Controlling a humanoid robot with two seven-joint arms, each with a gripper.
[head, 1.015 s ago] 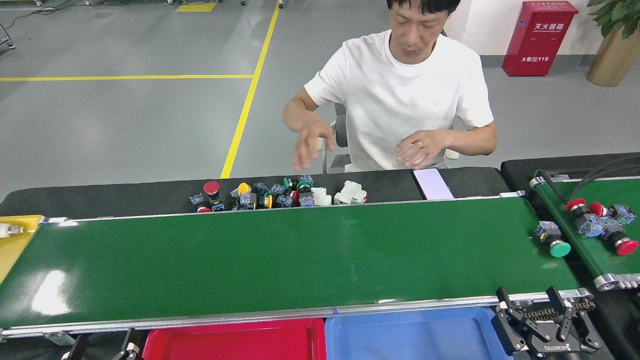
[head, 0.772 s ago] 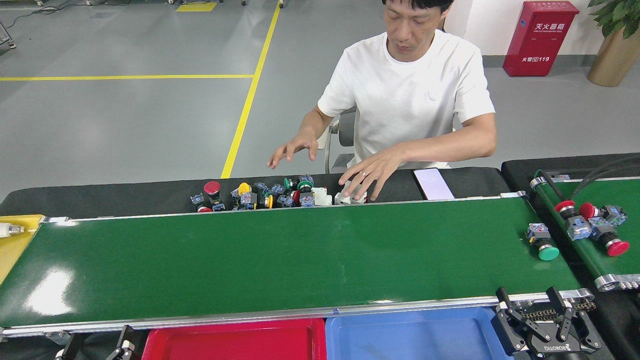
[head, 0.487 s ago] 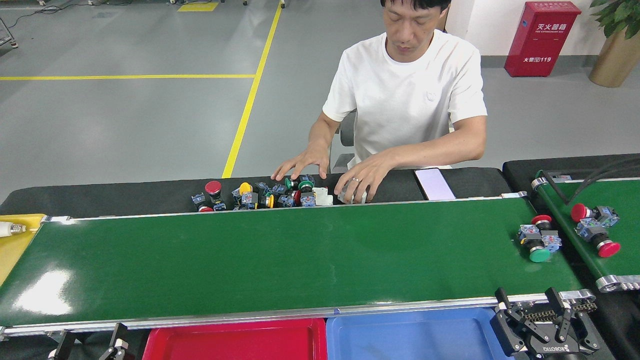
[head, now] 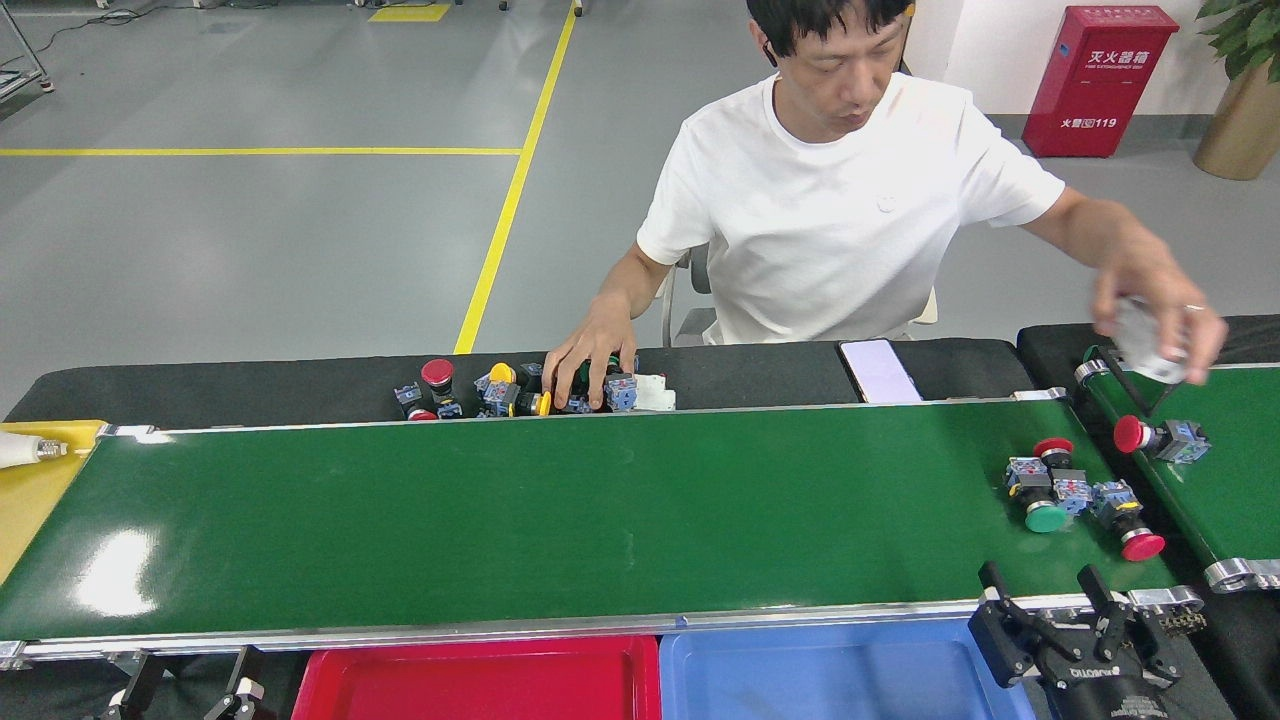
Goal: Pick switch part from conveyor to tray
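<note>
No switch part is picked yet. Three push-button switch parts (head: 1075, 495) with green and red caps lie on the right end of the long glossy green conveyor (head: 560, 510). The red plastic tray (head: 480, 685) and blue plastic tray (head: 840, 675) look empty. The right gripper (head: 1058, 605) waits with fingers spread, holding nothing; of the left gripper (head: 190, 690) I cannot tell.

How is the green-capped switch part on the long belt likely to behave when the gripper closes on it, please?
The green-capped switch part looks like rigid plastic, so it should hold its shape. Its round cap might let it roll or pivot if nudged. It lies on its side, touching the red-capped part, so a push could shift both. The conveyor looks glossy, so it may slide.
</note>
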